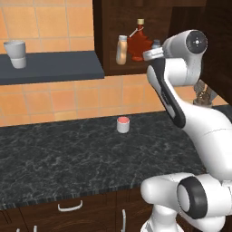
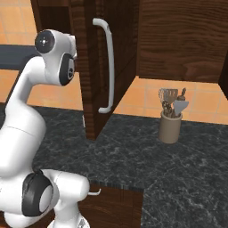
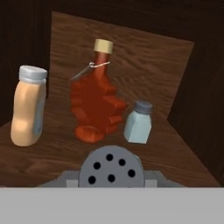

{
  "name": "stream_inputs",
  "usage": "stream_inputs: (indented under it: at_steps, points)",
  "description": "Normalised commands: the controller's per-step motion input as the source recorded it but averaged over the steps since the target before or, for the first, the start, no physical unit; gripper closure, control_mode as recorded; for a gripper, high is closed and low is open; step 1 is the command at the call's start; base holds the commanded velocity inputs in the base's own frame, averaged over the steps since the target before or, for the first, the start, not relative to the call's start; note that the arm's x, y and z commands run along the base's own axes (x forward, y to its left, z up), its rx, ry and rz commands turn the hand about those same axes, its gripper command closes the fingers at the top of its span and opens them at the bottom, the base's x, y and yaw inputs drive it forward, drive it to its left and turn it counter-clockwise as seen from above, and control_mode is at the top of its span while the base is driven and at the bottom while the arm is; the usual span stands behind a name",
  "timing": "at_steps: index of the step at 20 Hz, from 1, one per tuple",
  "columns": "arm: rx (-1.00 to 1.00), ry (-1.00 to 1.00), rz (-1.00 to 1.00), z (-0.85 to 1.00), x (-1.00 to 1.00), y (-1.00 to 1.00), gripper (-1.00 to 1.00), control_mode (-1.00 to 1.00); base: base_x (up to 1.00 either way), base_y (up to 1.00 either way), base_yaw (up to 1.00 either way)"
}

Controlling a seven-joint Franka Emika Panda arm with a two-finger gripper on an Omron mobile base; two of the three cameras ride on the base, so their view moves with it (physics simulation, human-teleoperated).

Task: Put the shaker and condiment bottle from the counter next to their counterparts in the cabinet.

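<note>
Shaker with a grey perforated cap [image 3: 110, 169], gripped in the closed tool [image 3: 111, 181], hangs at the mouth of the dark wooden cabinet [image 3: 131, 57]. Inside stand a tan condiment bottle [image 3: 28, 107], red leaf-shaped syrup bottle [image 3: 95, 103] and matching pale shaker [image 3: 138, 122]. Next, seemingly: lower it beside that twin, then release.

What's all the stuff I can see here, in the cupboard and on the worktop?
condiment bottle: one, tan-orange, cabinet shelf, left of the syrup.
syrup bottle: one, dark red, shelf middle.
shaker: one, pale blue-grey, right of the syrup.
second shaker: one, grey holed cap, held just in front of them.
jar: one, white, red lid, on the black counter.
cups: white, blue-grey wall shelf.
utensil crock: one, beige, counter.
gripper: shut on the second shaker.
</note>
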Motion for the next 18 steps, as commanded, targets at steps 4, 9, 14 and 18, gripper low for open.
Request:
stream_inputs:
  at_steps: [4, 9, 14, 18]
  points:
    - [0.00, 0.00, 0.00, -0.02, 0.32, 0.00, 1.00, -1.00, 0.00, 0.00, 0.00]
    - [0.00, 0.00, 0.00, -0.11, 0.22, -0.01, 1.00, -1.00, 0.00, 0.00, 0.00]
    - [0.00, 0.00, 0.00, -0.49, 0.01, 0.00, 1.00, -1.00, 0.00, 0.00, 0.00]
    - [0.00, 0.00, 0.00, -0.50, 0.03, 0.00, 1.00, -1.00, 0.00, 0.00, 0.00]
